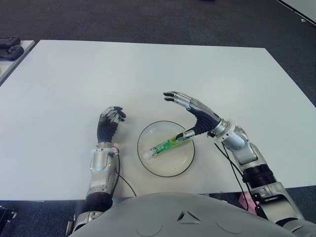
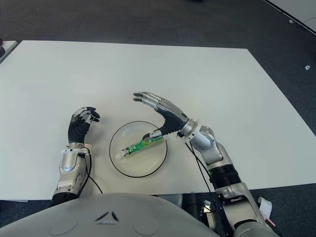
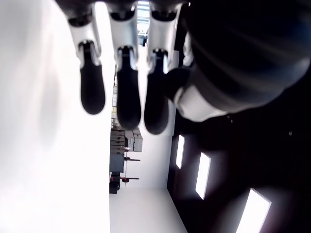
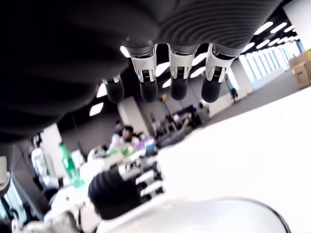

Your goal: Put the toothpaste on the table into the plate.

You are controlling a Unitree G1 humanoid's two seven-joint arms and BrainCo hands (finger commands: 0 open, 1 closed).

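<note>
The green and white toothpaste tube (image 1: pixel 168 144) lies flat inside the clear glass plate (image 1: pixel 170 166), slanting from its lower left to its upper right. My right hand (image 1: pixel 194 113) hovers over the plate's right rim, open, with fingers stretched toward the far side; its thumb tip is right at the tube's upper end. In the right wrist view the fingertips (image 4: pixel 177 80) hang straight and hold nothing, with the plate's rim (image 4: pixel 233 200) below. My left hand (image 1: pixel 109 123) shows left of the plate, fingers curled and empty.
The white table (image 1: pixel 148 74) stretches wide behind and to both sides of the plate. Black objects (image 1: pixel 10 49) lie on a separate surface at the far left. The table's front edge runs close below the plate.
</note>
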